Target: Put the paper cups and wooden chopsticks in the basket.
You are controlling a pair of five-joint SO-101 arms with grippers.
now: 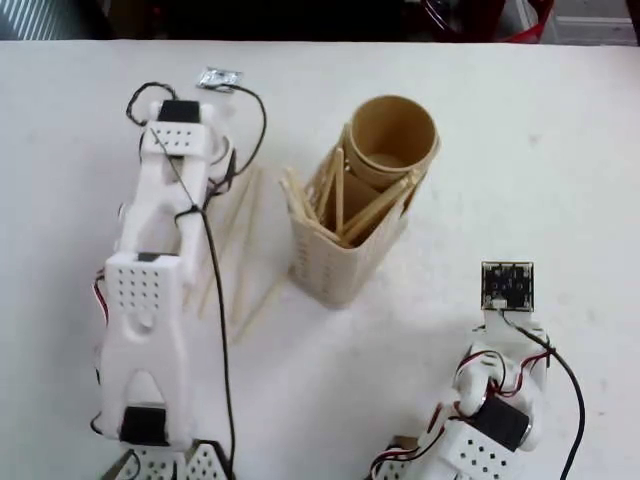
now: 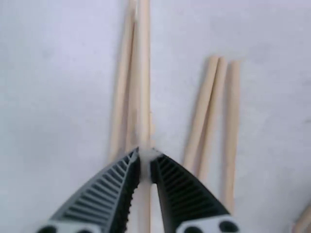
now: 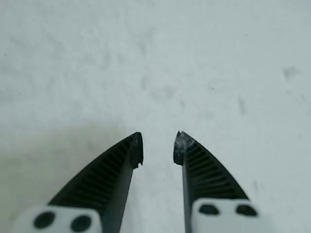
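A cream perforated basket [image 1: 340,262] stands mid-table, holding stacked paper cups [image 1: 392,136] and several wooden chopsticks [image 1: 360,212] that lean inside it. More chopsticks [image 1: 243,262] lie on the table between the basket and the left arm [image 1: 150,290]. In the left wrist view my left gripper [image 2: 145,162] is raised above the table, shut on one chopstick [image 2: 144,73] held over a bundle. Three further chopsticks [image 2: 214,116] lie just beside it. My right gripper [image 3: 158,144] hangs open over bare white table, nothing between its fingers.
The right arm [image 1: 500,410] is folded back at the near right corner. A small silver wrapper [image 1: 220,79] lies at the far side by the left arm's cable. The table's right half is bare white surface.
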